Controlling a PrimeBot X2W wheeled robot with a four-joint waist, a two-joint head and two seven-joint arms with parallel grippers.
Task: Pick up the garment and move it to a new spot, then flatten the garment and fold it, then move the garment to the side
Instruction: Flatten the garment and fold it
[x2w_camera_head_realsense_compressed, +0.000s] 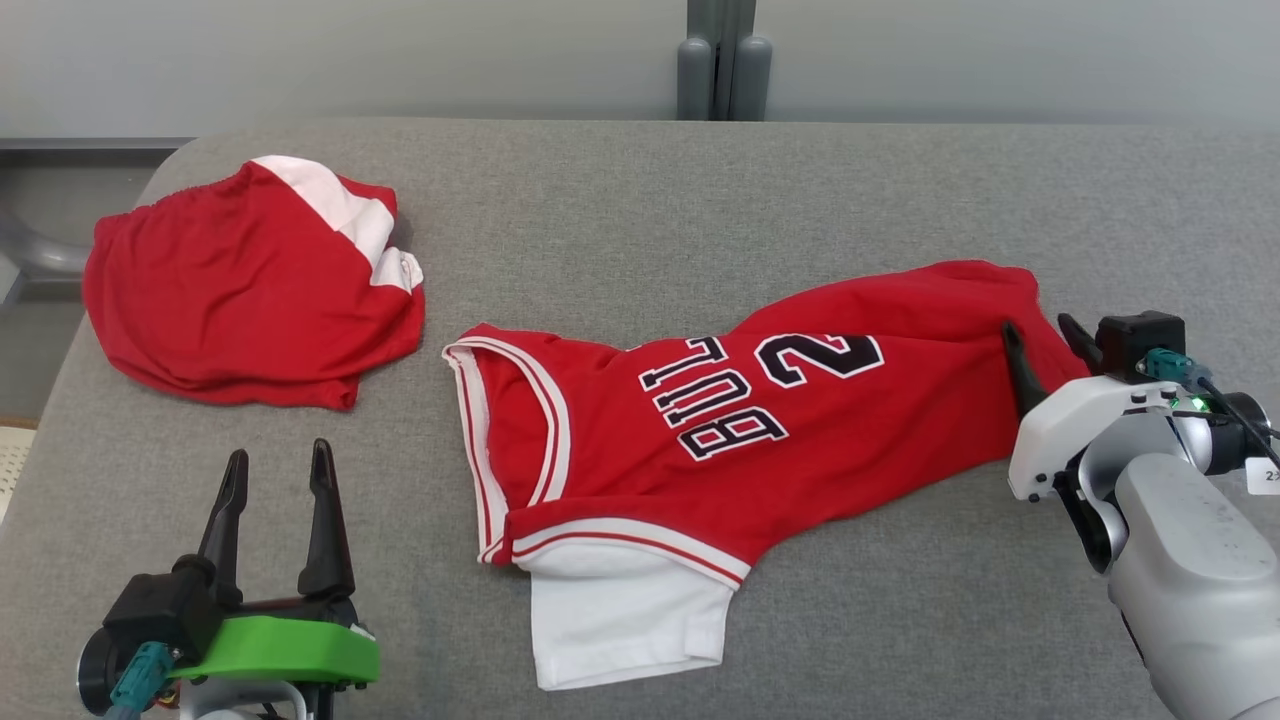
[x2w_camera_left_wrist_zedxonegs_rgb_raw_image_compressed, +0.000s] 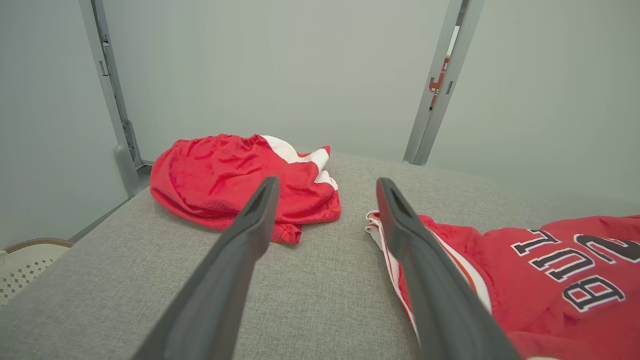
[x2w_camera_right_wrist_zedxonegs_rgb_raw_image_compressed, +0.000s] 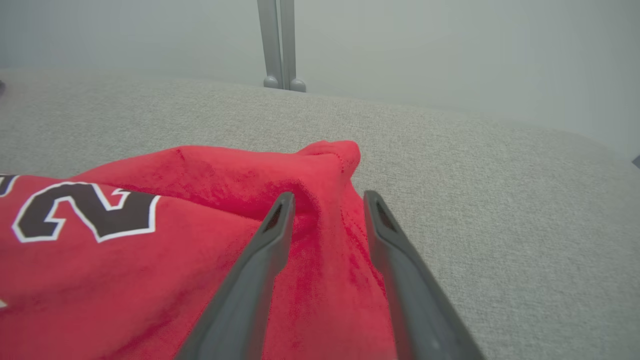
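The garment, a red jersey (x2w_camera_head_realsense_compressed: 700, 430) with black-and-white lettering and white trim, lies spread and slightly rumpled across the middle of the grey table, its neck end to the left. My right gripper (x2w_camera_head_realsense_compressed: 1037, 322) sits at its right end. In the right wrist view the fingers of this gripper (x2w_camera_right_wrist_zedxonegs_rgb_raw_image_compressed: 328, 195) stand apart, straddling a raised fold of the jersey (x2w_camera_right_wrist_zedxonegs_rgb_raw_image_compressed: 150, 260) without pinching it. My left gripper (x2w_camera_head_realsense_compressed: 279, 450) is open at the near left over bare table, holding nothing. The left wrist view has that gripper (x2w_camera_left_wrist_zedxonegs_rgb_raw_image_compressed: 327, 180) just left of the jersey's (x2w_camera_left_wrist_zedxonegs_rgb_raw_image_compressed: 550, 280) neck end.
A second red and white garment (x2w_camera_head_realsense_compressed: 250, 290) lies crumpled at the back left, also seen ahead of the left fingers as a heap (x2w_camera_left_wrist_zedxonegs_rgb_raw_image_compressed: 235, 175). The grey padded table (x2w_camera_head_realsense_compressed: 700, 190) has free room at the back and right. A grey post (x2w_camera_head_realsense_compressed: 722, 60) stands behind. A pale basket (x2w_camera_left_wrist_zedxonegs_rgb_raw_image_compressed: 25, 260) sits off the left edge.
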